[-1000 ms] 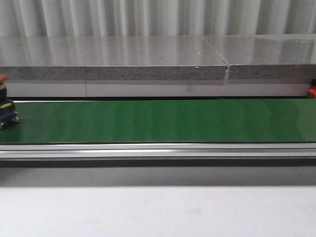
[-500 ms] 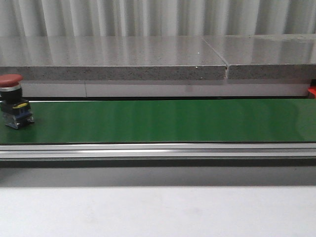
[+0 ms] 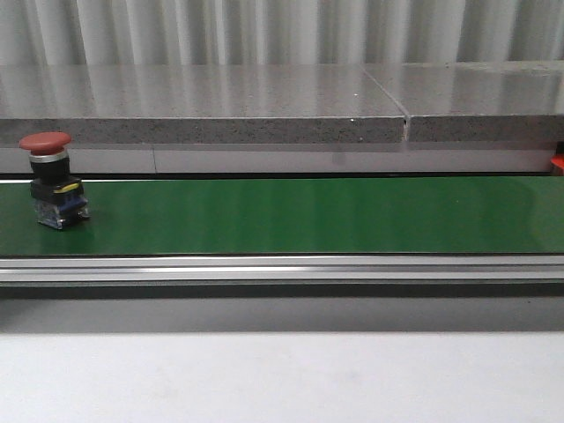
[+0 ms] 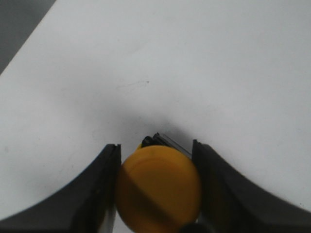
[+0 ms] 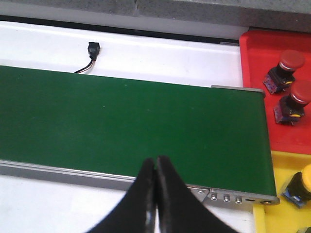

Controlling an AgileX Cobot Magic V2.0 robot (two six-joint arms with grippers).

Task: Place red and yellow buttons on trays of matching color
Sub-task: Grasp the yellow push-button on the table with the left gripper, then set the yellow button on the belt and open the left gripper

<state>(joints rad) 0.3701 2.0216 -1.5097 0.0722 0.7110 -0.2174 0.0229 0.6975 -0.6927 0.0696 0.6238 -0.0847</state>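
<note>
So there's a red button (image 3: 53, 181) sitting upright on the green conveyor belt (image 3: 308, 216), way over at the left end in the front view, mushroom cap on top and a black-and-yellow body under it.

The left gripper (image 4: 155, 194) is clamped on a yellow button (image 4: 159, 187), 1 finger (image 4: 99, 194) pressed to each side of the cap, hanging over a plain white surface (image 4: 170, 63). Can't tell how high it is off that surface.

The right gripper (image 5: 155, 194) has its 2 fingers pinched fully together with nothing between them, hovering over the near edge of the belt close to its right end. Just past that end there's the red tray (image 5: 257, 87) with 2 red buttons (image 5: 282, 70) in it, side by side, and next to it the yellow tray (image 5: 279, 170) holding 1 yellow button (image 5: 301, 184) at the frame edge. A small black connector (image 5: 92, 51) on a wire lies on the white strip beyond the belt.
</note>
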